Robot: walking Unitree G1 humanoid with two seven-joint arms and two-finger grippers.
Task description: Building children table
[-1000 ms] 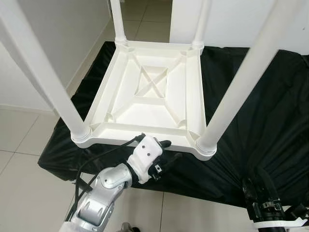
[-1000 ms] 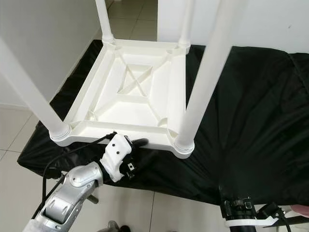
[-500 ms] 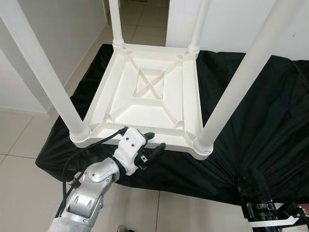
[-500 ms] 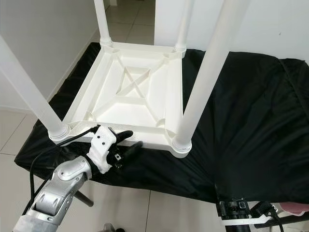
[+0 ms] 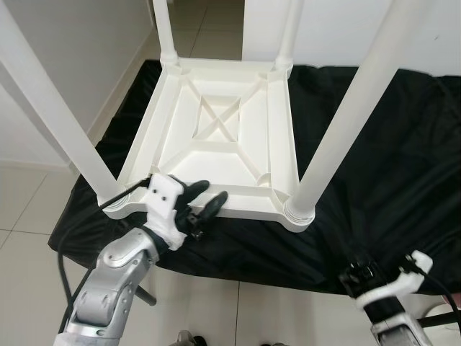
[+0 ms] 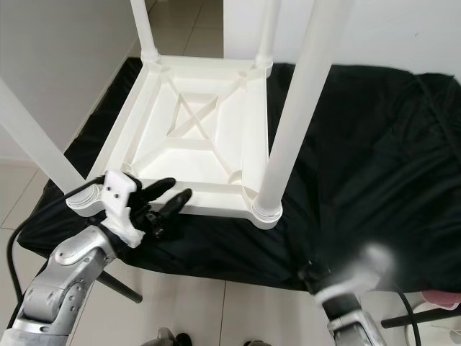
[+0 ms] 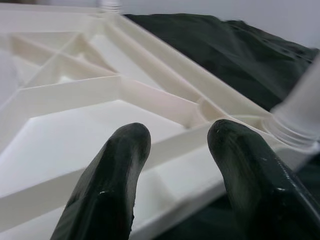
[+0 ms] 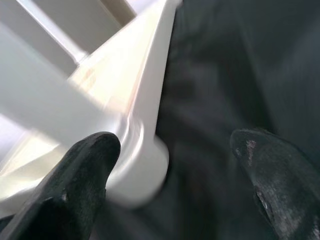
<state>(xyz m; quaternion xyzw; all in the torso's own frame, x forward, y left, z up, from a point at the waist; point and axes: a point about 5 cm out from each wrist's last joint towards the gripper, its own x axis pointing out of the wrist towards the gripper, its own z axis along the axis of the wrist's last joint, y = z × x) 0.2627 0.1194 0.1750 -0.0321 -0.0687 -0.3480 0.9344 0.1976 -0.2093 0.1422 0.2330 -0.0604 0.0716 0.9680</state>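
A white plastic children's table (image 5: 216,155) lies upside down on a surface draped in black cloth (image 5: 392,144). All its legs point up; the near left leg (image 5: 57,108) and near right leg (image 5: 346,108) rise close to my head. My left gripper (image 5: 207,193) is open at the table's front rim, with its fingertips just over the edge. The left wrist view has both fingers (image 7: 115,175) above the ribbed underside (image 7: 75,90). My right gripper (image 5: 364,275) hangs low at the front right. It is open (image 8: 175,150) and faces the foot socket of the near right leg (image 8: 140,160).
Pale floor tiles (image 5: 29,209) surround the draped surface, with white walls left and behind. A dark stand leg (image 5: 144,295) sticks out below the cloth's front edge. Bare black cloth lies to the right of the table.
My left gripper has slid left along the front rim and closer to it, staying open. The right arm has lifted a little and is blurred. The camera has shifted.
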